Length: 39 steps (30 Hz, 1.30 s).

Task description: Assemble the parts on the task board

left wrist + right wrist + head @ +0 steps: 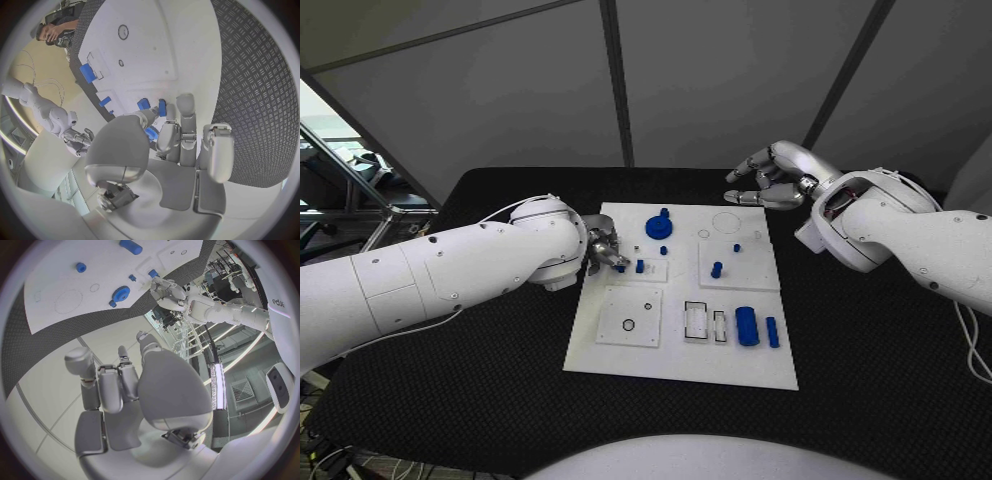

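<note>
1 task board (678,352), ~9 blue parts (747,326), 2 hands: left hand (604,251), right hand (772,178)

Black table (877,330) shows a rough, woven-looking mesh texture, matt all over, and in the left wrist view that same surface reads as a raised diamond pattern. The task board (733,365) is smooth white, plastic by the look of it, flat and low-sheen. Small blue parts (747,327) look like solid smooth plastic, matt. Left hand (603,252) has a silvery, satin metallic finish with soft highlights. Right hand (776,175) has the same brushed-silver look, a little glossier on the knuckles. Both arm shells are glossy white moulded plastic, catching reflections along the curves.
</note>
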{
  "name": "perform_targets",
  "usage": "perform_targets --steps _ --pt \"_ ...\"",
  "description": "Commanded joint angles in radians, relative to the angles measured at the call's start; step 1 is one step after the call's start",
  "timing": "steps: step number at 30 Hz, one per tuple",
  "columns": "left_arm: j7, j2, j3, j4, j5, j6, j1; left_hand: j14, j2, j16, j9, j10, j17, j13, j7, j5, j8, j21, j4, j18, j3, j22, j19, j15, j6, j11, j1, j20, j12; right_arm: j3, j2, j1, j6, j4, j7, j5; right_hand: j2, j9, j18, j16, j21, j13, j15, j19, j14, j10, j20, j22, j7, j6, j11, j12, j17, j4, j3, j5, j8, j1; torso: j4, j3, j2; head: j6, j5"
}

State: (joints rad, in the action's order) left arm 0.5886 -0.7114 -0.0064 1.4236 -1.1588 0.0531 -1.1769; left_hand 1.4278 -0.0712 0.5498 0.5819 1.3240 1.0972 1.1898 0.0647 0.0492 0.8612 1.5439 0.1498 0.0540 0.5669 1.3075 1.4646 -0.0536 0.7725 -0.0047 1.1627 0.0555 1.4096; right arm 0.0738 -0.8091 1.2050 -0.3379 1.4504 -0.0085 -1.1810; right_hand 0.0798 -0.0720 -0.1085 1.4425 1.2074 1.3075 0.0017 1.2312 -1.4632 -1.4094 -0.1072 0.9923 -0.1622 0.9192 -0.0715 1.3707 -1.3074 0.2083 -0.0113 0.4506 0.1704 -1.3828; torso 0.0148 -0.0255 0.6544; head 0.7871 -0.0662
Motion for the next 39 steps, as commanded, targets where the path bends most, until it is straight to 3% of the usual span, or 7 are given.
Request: perform_targets --steps 1,7,12,14,16,30,39 --pt "0.013 0.005 -0.003 -0.004 -0.001 0.027 0.004 0.004 -0.033 -0.005 0.0 -0.007 0.002 -0.001 0.001 -0.001 0.002 -0.005 0.024 -0.044 -0.051 0.234 0.087 -0.001 0.008 0.004 -0.052 -0.006 -0.004 0.001 -0.001 0.002 0.003 0.003 0.005 -0.002 -0.002 0.002 -0.008 -0.005 -0.005 0.046 -0.007 -0.004 -0.061 0.007 0.003 -0.001 0.006 0.0 0.002 -0.005 -0.055 0.005 0.004 0.001 0.007 0.008 0.0 -0.0004 0.0 0.0 0.001" --pt "0.016 0.007 -0.003 -0.011 0.002 0.026 0.004 0.005 -0.05 -0.005 -0.003 -0.007 0.004 -0.001 0.002 0.0 0.001 -0.005 0.056 -0.044 -0.134 0.234 0.087 0.0 0.015 0.005 -0.094 -0.004 -0.003 0.001 -0.002 0.002 0.001 0.004 0.004 -0.002 -0.002 0.002 -0.008 -0.006 -0.005 0.046 -0.007 -0.004 -0.061 0.007 0.003 -0.001 0.005 0.0 0.002 -0.005 -0.055 0.006 0.004 0.001 0.007 0.009 0.0003 0.0001 -0.001 -0.001 0.001" --pt "0.019 0.008 -0.003 -0.013 0.006 0.025 0.004 0.005 -0.044 -0.006 -0.005 -0.007 0.005 -0.001 0.002 0.0 -0.001 -0.006 0.074 -0.044 -0.188 0.234 0.087 0.0 0.016 0.005 -0.101 -0.004 -0.003 0.001 -0.002 0.002 0.0 0.004 0.004 -0.002 -0.003 0.002 -0.008 -0.007 -0.008 0.046 -0.007 -0.003 -0.061 0.007 0.003 -0.003 0.006 -0.002 0.002 -0.005 -0.054 0.014 0.01 -0.022 0.009 0.017 0.0002 0.0005 -0.001 -0.001 0.001" --pt "0.02 0.008 -0.003 -0.014 0.007 0.023 0.004 0.005 -0.04 -0.006 -0.006 -0.007 0.006 -0.001 0.001 0.0 -0.001 -0.006 0.079 -0.044 -0.205 0.234 0.087 0.0 0.017 0.004 -0.099 -0.004 -0.003 0.001 -0.001 0.002 0.0 0.004 0.004 -0.002 -0.004 0.002 -0.008 -0.007 -0.008 0.045 -0.007 -0.003 -0.061 0.007 0.003 -0.004 0.006 -0.002 0.001 -0.005 -0.054 0.017 0.013 -0.028 0.009 0.02 0.0 0.0003 0.0 -0.004 0.01" --pt "0.02 0.008 -0.003 -0.014 0.007 0.022 0.004 0.006 -0.038 -0.006 -0.007 -0.007 0.006 0.0 0.001 0.0 -0.002 -0.006 0.082 -0.044 -0.216 0.234 0.087 -0.001 0.017 0.004 -0.098 -0.004 -0.003 0.001 -0.001 0.002 0.0 0.004 0.004 -0.002 -0.004 0.002 -0.008 -0.007 -0.009 0.045 -0.007 -0.003 -0.061 0.006 0.003 -0.004 0.006 -0.002 0.001 -0.004 -0.055 0.019 0.014 -0.031 0.01 0.021 0.0002 0.0003 0.0 -0.004 0.011" --pt "0.014 0.004 -0.002 -0.018 0.008 -0.002 0.004 0.008 -0.024 -0.005 -0.01 -0.007 0.01 -0.002 0.0 0.001 -0.003 -0.008 0.112 -0.043 -0.294 0.233 0.087 -0.001 0.02 0.003 -0.089 -0.005 -0.003 0.001 -0.001 0.002 0.0 0.003 0.004 -0.002 -0.005 0.002 -0.008 -0.007 -0.01 0.045 -0.007 -0.003 -0.061 0.007 0.003 -0.004 0.006 -0.002 0.001 -0.005 -0.055 0.022 0.016 -0.034 0.01 0.024 0.0 0.0005 -0.001 -0.004 0.004" --pt "0.008 -0.004 0.024 -0.016 0.009 -0.006 0.004 0.008 -0.023 -0.005 -0.01 -0.009 0.01 -0.004 -0.001 0.001 -0.003 -0.01 0.116 -0.043 -0.306 0.232 0.086 -0.002 0.02 0.003 -0.086 -0.005 -0.005 0.001 0.002 0.002 0.001 0.0 0.006 -0.002 -0.005 0.002 -0.008 -0.008 -0.009 0.045 -0.007 -0.003 -0.061 0.006 0.003 -0.004 0.006 -0.002 0.001 -0.004 -0.054 0.022 0.016 -0.034 0.01 0.024 0.0003 0.0002 0.0 -0.005 0.005"
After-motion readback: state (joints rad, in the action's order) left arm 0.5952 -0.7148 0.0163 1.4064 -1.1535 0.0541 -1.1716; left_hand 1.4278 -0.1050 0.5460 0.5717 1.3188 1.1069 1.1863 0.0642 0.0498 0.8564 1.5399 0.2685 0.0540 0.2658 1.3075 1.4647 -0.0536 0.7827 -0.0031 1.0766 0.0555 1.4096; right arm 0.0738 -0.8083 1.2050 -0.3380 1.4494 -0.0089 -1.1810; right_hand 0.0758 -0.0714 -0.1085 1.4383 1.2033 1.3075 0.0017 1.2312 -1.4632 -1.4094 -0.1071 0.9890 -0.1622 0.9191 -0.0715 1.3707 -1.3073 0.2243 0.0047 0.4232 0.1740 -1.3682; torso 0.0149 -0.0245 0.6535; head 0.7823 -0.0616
